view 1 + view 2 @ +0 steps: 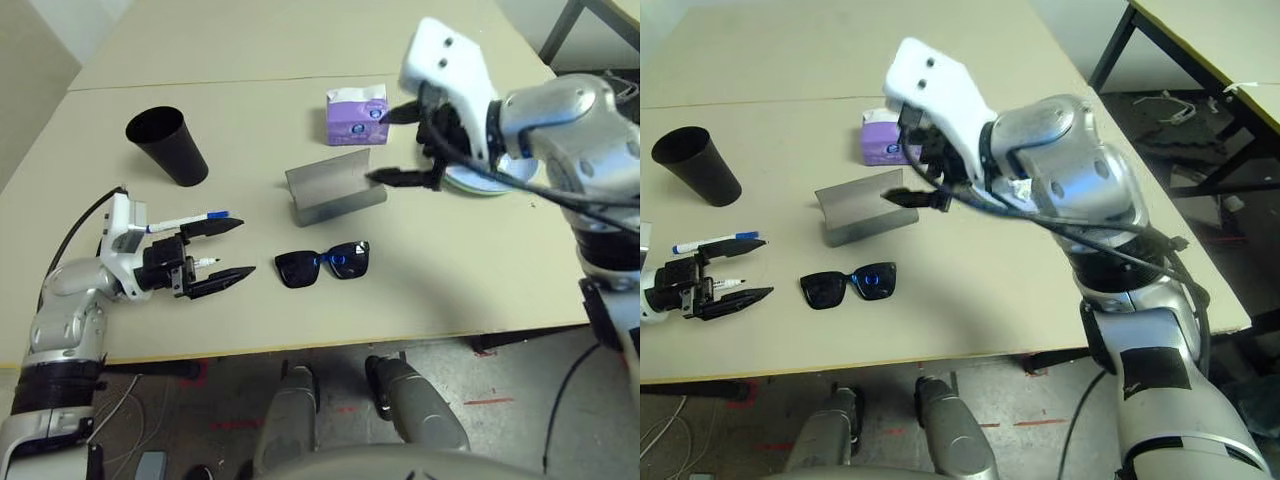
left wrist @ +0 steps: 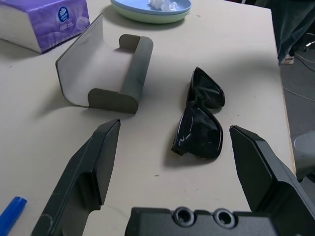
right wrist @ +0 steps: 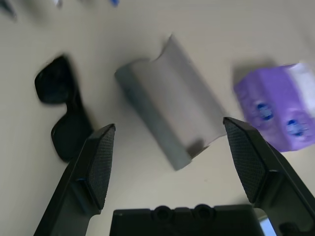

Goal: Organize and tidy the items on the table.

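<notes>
On the left of the tabletop point(image 1: 250, 100) my left end effector point(image 1: 230, 253) rests with fingers apart, empty, beside two markers point(image 1: 190, 219) lying across. The sunglasses point(image 1: 323, 264) lie crosswise, lenses toward me. Behind them the open glasses case point(image 1: 335, 188) runs left-right. My right end effector point(image 1: 395, 145) hovers there, fingers apart.

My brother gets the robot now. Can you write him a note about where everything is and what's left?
Left gripper: open, empty, low over the table, the two markers beside it.
Right gripper: open, empty, above the open glasses case.
Sunglasses lie folded on the table, in front of the case. Cup upright at far left. Tissue pack behind the case.
Done: tissue wad sits on the stacked plates.
Left: sunglasses into the case, and probably the markers into the cup.
</notes>
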